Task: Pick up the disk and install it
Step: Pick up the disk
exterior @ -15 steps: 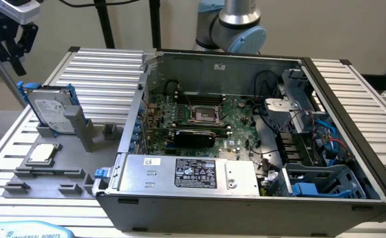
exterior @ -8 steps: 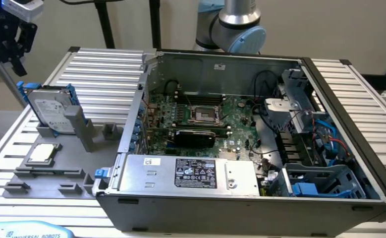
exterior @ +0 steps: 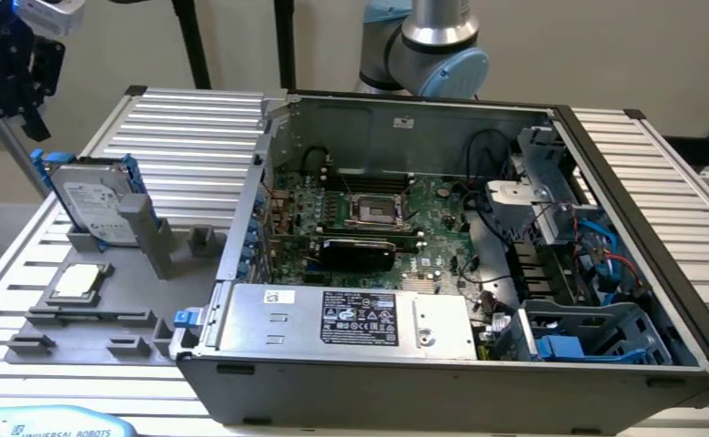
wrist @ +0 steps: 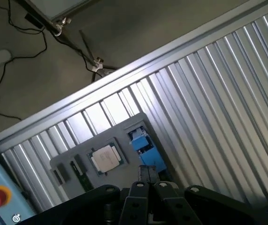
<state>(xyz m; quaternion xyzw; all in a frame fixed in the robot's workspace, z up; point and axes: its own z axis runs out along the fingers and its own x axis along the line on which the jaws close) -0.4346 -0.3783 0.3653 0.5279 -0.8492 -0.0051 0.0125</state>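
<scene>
A ribbed silver aluminium table [exterior: 184, 127] carries everything here, its slats running left to right across the exterior view. Directly on it, towards the exterior view's left, lies a flat grey plastic fixture plate [exterior: 87, 330] with raised holders. Just beside that, to the right, sits a large open dark grey metal computer case [exterior: 451, 387]

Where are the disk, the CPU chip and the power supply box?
disk [exterior: 91, 200], exterior view, on its white label.
CPU chip [exterior: 77, 279], exterior view, middle of its silver lid.
power supply box [exterior: 360, 317], exterior view, on its black label.
</scene>
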